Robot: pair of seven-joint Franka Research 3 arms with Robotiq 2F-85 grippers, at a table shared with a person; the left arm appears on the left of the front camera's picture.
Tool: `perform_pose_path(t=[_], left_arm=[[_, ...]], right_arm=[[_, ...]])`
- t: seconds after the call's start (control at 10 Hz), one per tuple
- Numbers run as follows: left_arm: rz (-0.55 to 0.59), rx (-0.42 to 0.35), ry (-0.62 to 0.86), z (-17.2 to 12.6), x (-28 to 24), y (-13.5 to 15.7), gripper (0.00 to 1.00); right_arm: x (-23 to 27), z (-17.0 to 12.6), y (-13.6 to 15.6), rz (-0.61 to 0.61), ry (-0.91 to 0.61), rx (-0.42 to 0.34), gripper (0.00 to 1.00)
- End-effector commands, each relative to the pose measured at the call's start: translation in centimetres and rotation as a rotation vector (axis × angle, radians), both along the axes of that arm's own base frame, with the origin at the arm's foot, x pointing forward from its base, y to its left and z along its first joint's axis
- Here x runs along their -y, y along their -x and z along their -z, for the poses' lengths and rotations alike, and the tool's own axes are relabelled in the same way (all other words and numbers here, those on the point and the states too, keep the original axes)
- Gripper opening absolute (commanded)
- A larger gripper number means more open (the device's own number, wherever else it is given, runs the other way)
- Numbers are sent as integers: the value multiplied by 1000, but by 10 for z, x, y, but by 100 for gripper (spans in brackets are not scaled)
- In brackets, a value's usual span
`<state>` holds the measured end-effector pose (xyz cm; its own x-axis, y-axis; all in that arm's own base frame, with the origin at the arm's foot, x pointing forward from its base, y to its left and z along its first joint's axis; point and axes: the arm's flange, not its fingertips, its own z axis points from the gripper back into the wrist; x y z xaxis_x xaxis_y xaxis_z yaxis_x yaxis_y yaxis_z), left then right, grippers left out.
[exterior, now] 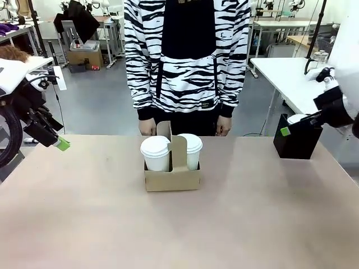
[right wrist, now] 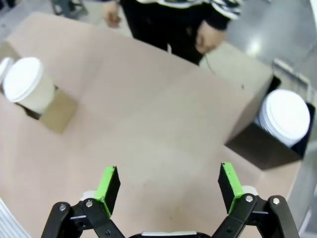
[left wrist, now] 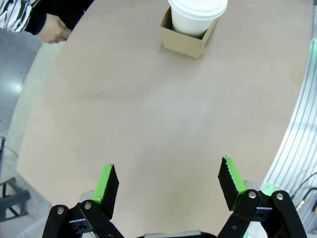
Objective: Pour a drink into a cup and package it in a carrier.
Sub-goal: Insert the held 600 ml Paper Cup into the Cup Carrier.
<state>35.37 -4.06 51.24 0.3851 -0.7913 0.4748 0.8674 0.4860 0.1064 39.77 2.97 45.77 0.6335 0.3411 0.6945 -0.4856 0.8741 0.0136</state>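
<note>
Both hands, left hand and right hand, hover wide open and empty, well clear of the carrier holding two lidded cups, packaging apparently done.

My front camera faces across the table toward the person. Both wrist cameras look steeply down from above; each shares the carrier, upper frame.

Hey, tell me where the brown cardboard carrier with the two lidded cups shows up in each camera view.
Front view: the carrier sits at the table's middle, before the person.
Left wrist view: top edge, right of centre, one lidded cup in it.
Right wrist view: far left, upper half.
Shared landmark: the white lidded cup standing in the carrier.
</note>
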Motion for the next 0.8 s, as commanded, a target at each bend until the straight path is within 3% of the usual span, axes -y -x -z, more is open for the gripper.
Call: perform_pose_path(t=[0.0, 0.1, 0.7], left_arm=[[-12, -5, 2, -2, 0, 0, 100], [-12, -5, 2, -2, 0, 0, 100], [-12, -5, 2, -2, 0, 0, 100]], right_arm=[[0, -24, 47, 56, 9, -55, 100], [0, 0, 0, 0, 0, 0, 100], [0, 0, 0, 0, 0, 0, 100]])
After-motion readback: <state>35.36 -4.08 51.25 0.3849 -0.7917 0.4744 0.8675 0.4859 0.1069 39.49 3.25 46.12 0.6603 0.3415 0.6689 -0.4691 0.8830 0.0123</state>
